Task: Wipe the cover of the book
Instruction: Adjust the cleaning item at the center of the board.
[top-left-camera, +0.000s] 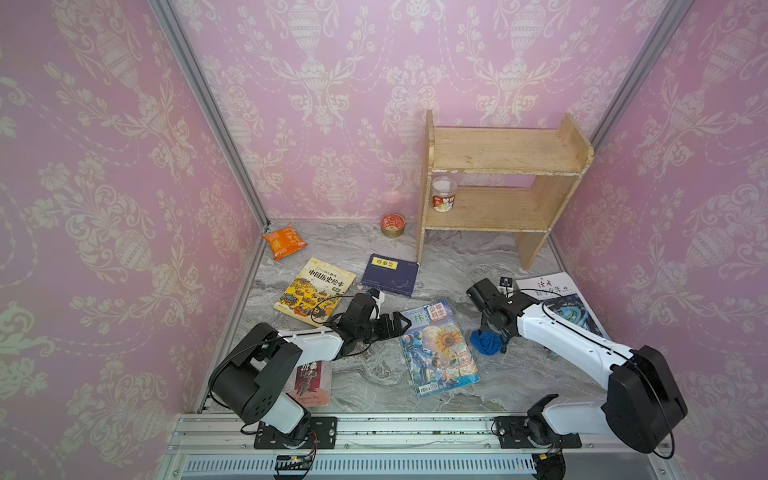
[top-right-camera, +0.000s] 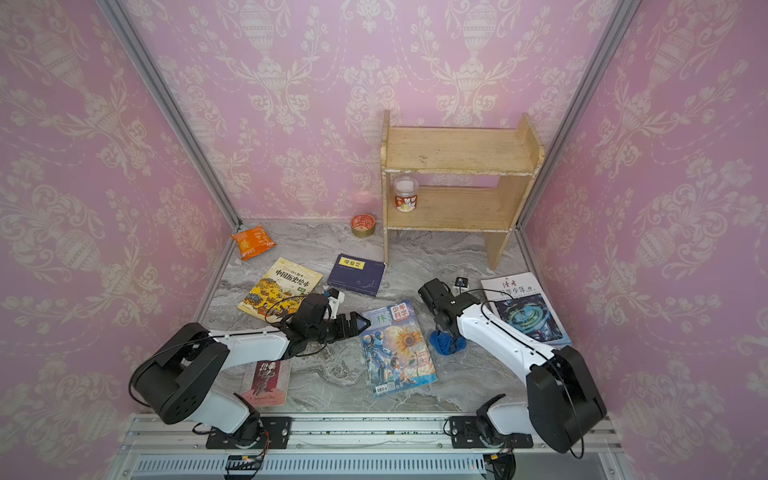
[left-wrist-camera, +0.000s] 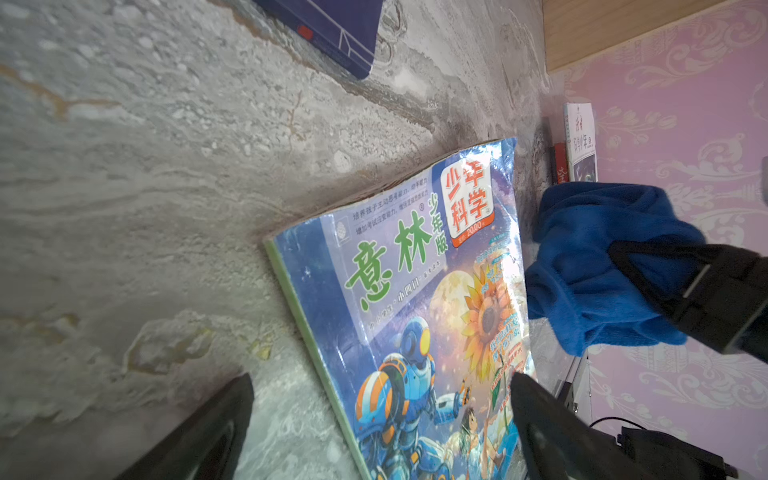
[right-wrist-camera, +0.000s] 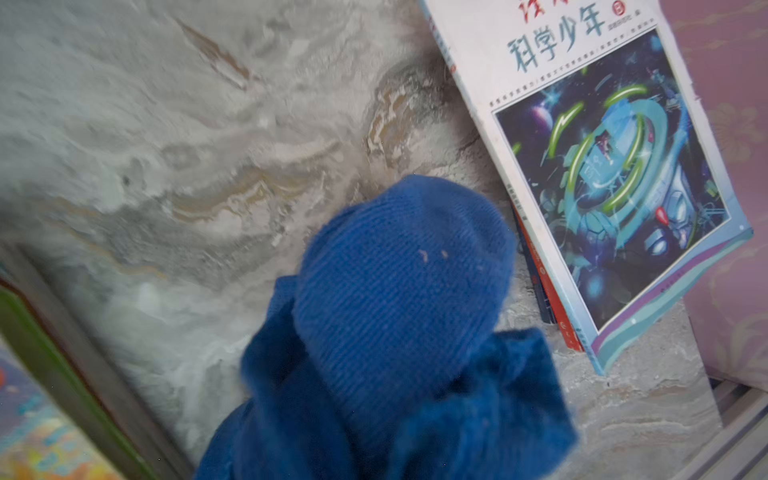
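Note:
The book (top-left-camera: 440, 349) (top-right-camera: 397, 349), a glossy magazine with a robot and a sunflower on its cover, lies flat on the marble table. In the left wrist view the book (left-wrist-camera: 415, 311) fills the middle. My left gripper (top-left-camera: 400, 323) (left-wrist-camera: 382, 378) is open at the book's top left corner, its jaws wide astride the spine edge, just above it. A bunched blue cloth (top-left-camera: 484, 343) (left-wrist-camera: 590, 266) hangs in my right gripper above the table right of the book. My right gripper (top-left-camera: 495, 334) points down into it. The cloth (right-wrist-camera: 395, 291) hides the jaws; one finger (left-wrist-camera: 685, 282) lies against it.
A yellow picture book (top-left-camera: 314, 291) and a navy book (top-left-camera: 390, 275) lie behind the left arm. A white magazine (top-left-camera: 561, 299) sits under the right arm, a dark red book (top-left-camera: 311, 382) under the left. A wooden shelf (top-left-camera: 498, 187), tin (top-left-camera: 392, 225) and snack bag (top-left-camera: 284, 241) stand at the back.

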